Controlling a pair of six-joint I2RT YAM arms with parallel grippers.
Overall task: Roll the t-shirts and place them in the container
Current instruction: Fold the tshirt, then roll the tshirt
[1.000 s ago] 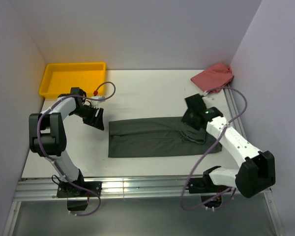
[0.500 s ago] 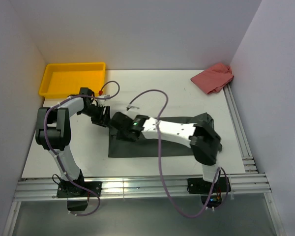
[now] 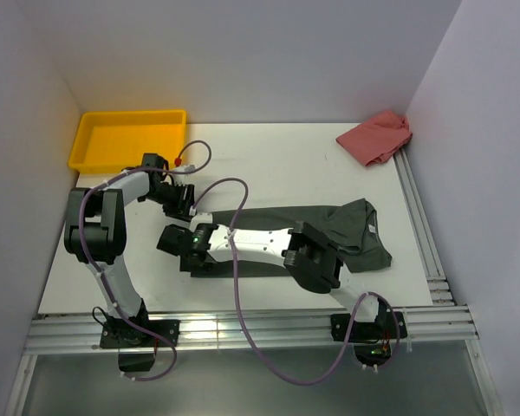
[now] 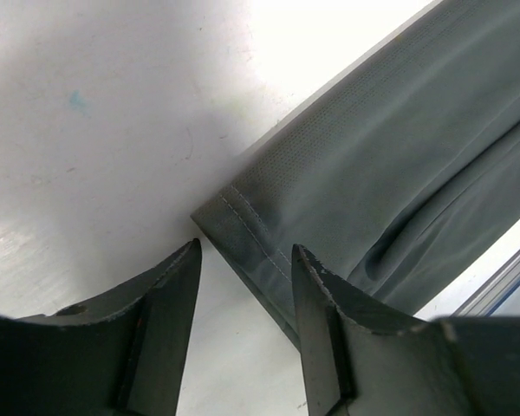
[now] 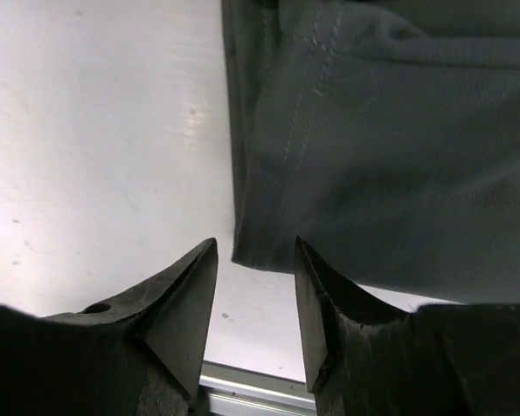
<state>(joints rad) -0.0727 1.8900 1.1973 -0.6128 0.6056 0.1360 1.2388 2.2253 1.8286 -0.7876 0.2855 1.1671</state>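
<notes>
The dark grey t-shirt (image 3: 360, 234) lies folded in a long strip on the worktop (image 3: 269, 165), nearer than the yellow tray (image 3: 126, 139). Both end effectors are released and grasp nothing: left end effector (image 4: 247, 251) at the strip's tray-side far corner, right end effector (image 5: 256, 244) at its tray-side near corner.
</notes>
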